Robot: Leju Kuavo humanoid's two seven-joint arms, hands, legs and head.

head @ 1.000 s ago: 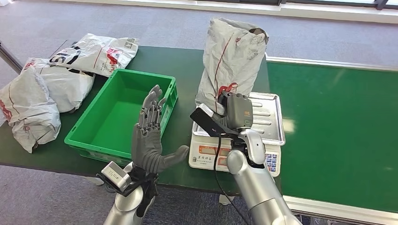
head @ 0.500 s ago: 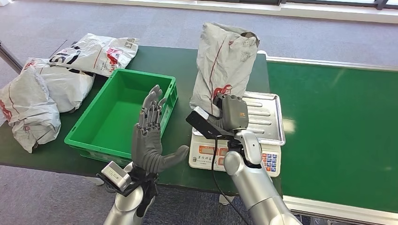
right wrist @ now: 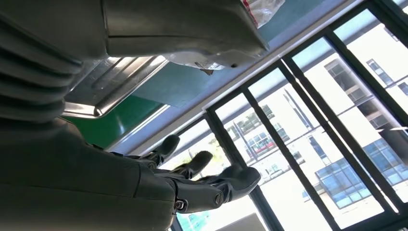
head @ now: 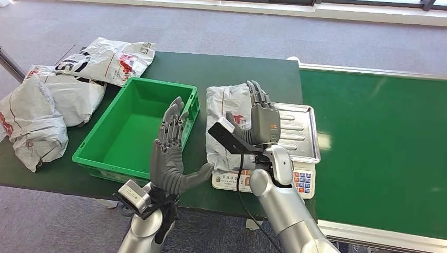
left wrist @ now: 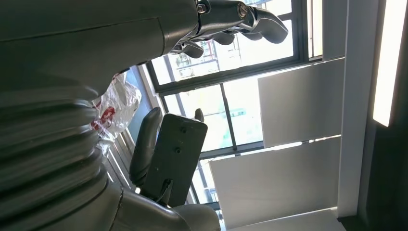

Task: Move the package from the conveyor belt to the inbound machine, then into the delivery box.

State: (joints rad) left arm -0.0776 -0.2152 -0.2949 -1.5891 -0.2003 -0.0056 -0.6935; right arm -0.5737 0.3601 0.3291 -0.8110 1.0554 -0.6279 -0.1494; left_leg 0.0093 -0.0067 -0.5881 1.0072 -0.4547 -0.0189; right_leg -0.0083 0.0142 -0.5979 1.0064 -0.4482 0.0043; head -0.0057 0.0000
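Observation:
The grey-white package (head: 225, 124) with red print lies flat, partly on the left end of the scale (head: 300, 158) and partly over the table beside the green crate (head: 134, 126). My right hand (head: 261, 118) stands open against the package's right edge, fingers straight and holding nothing; its spread fingers (right wrist: 211, 185) appear in the right wrist view under the steel tray (right wrist: 110, 91). My left hand (head: 171, 153) is raised upright and open between the crate and the package, thumb close to the package's near edge. A strip of the package (left wrist: 115, 103) appears past that hand (left wrist: 231, 19).
Three more grey mail bags (head: 58, 95) lie on the table left of the crate. The green conveyor belt (head: 379, 142) runs along the right. The scale's keypad (head: 304, 182) faces me at the table's near edge.
The package, gripped upright over the scale by my right hand, has tipped left and down and now lies flat. My right hand has let go and straightened its fingers. The left hand barely moved.

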